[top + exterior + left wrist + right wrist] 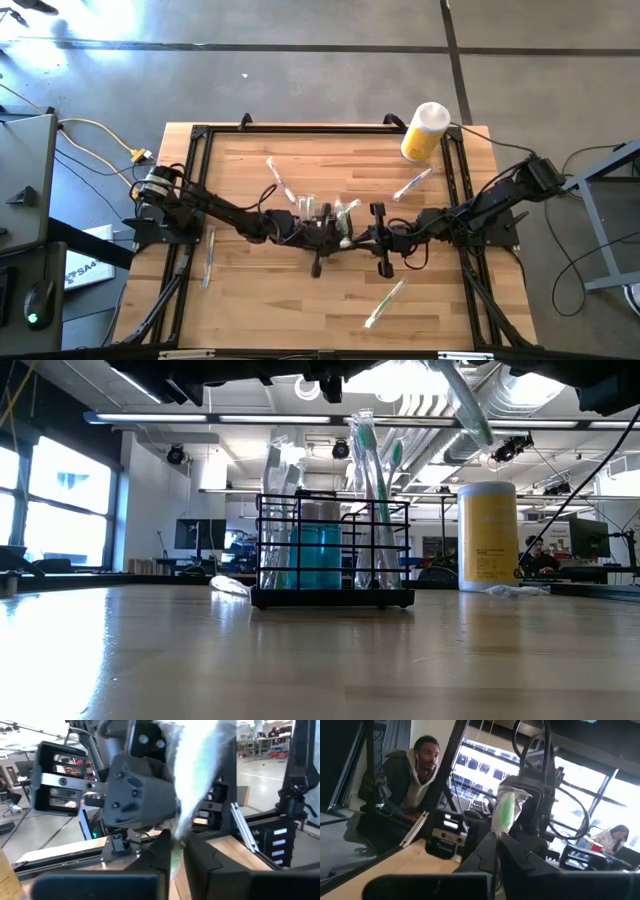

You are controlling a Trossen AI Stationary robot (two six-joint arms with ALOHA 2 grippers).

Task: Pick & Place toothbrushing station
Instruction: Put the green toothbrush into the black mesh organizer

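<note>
Caddy loading in progress: both grippers pinching wrapped toothbrushes

The toothbrushing station [333,550] stands mid-table, already holding several upright toothbrushes and a teal cup [320,555]. Left gripper [176,851] and right gripper [496,840] meet above it, each with fingers pressed onto a wrapped toothbrush [504,812]. Judged remaining: at least four wrapped brushes lie loose on the table [250,300], one near the yellow canister [424,131]

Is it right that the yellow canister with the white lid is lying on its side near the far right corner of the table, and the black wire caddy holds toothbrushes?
Not quite. The yellow canister stands upright, as the low view shows, with its white lid on top. The rest holds: it is near the table's far right corner, and the black wire caddy holds toothbrushes.
</note>
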